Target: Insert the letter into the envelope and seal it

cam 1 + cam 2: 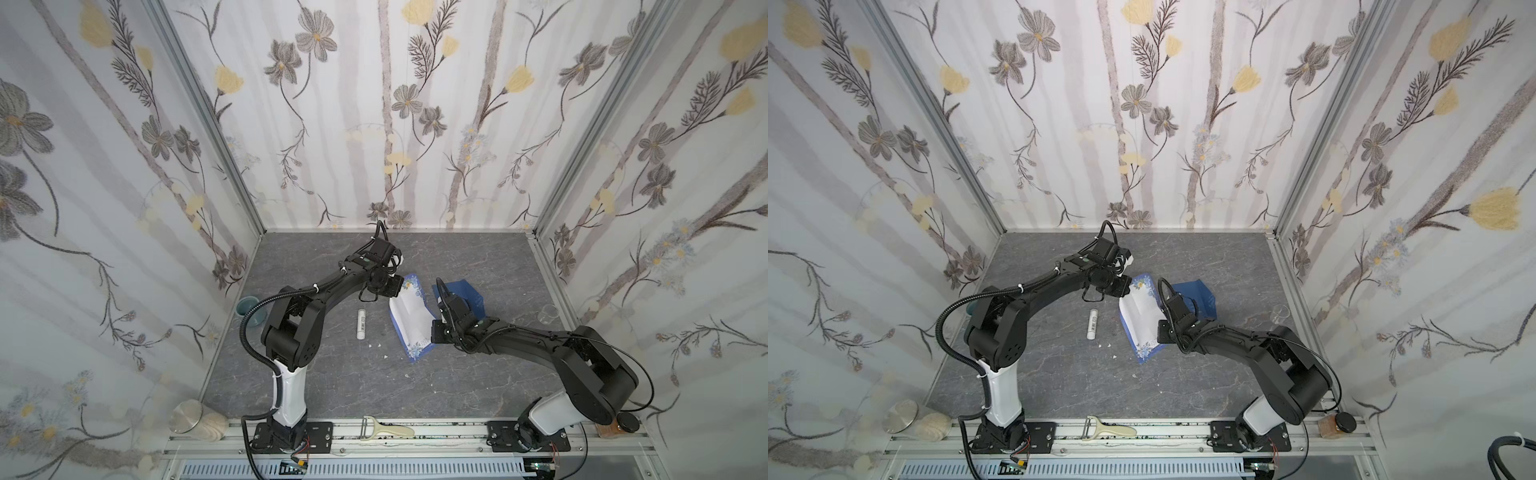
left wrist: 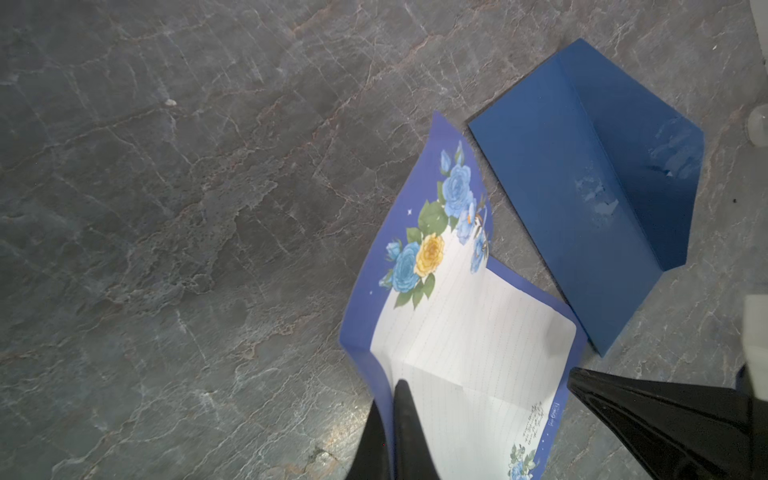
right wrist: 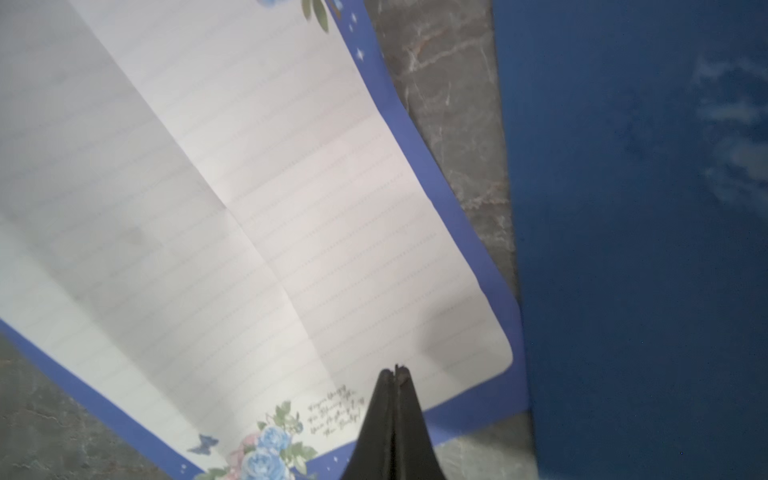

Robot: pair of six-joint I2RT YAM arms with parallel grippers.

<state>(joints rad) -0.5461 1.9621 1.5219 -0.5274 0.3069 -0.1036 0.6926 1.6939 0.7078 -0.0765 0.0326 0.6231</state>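
One sheet: letter (image 2: 457, 332), likely thin, floppy; take by border.
Left claw (image 2: 392, 399): clamped on its border.
Right claw (image 3: 394, 370): together, over corner.

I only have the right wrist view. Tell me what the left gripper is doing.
Observer: The left gripper is shut on the letter's edge, the one away from the envelope.
Operator: Report the envelope's flap.
Observer: It is open, pointing away from the letter.
Operator: Name anything else nearby.
Observer: A glue stick lies on the table, left of the letter in both top views, touching nothing.
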